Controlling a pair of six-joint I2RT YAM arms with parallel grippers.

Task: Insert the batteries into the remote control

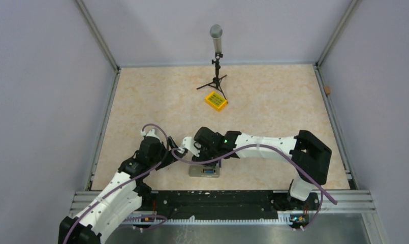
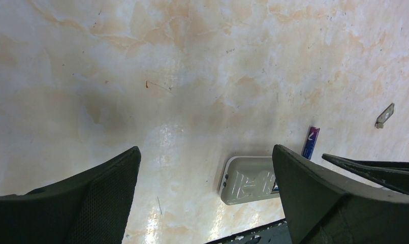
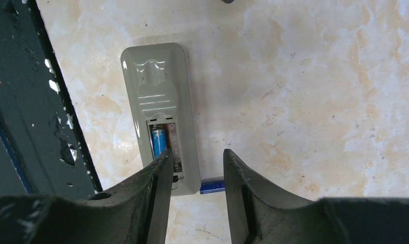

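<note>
Beneath parted right jaws, remote control (image 3: 161, 91) bay-up, battery (image 3: 158, 142) seated, left jaws released too.

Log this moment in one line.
remote face-down, bay open; seated battery in bay; loose battery beside remote; left gripper open; right gripper open

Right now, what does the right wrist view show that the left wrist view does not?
Only right wrist: the remote has its bay open, with a seated battery inside. Only left wrist: a small grey piece lying apart from the remote. Both: the remote, back up, with a loose battery beside it.
</note>
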